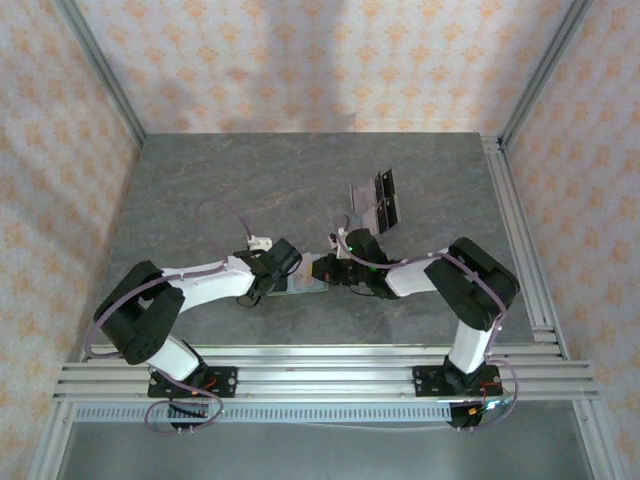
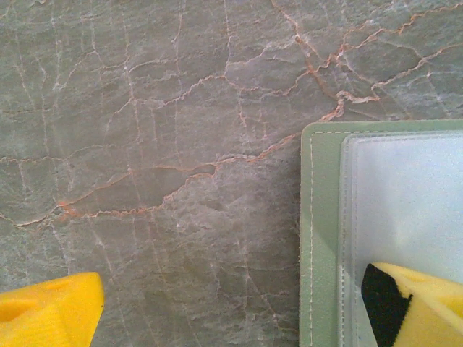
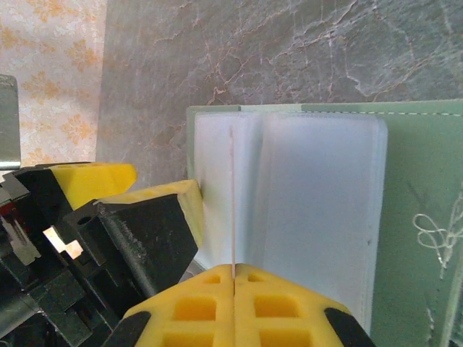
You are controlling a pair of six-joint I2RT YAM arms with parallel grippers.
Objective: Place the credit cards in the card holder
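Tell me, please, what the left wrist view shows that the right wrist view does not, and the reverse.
Left wrist view, of these two: how the left hand straddles the holder's edge. It is open, with one finger over bare table and the other over the clear pocket. Right wrist view, of these two: the right hand, shut on the pocket's fold, and the patterned wall. Both: the open holder, the table, and parts of the left hand.

card holder in front, credit cards behind, to rt
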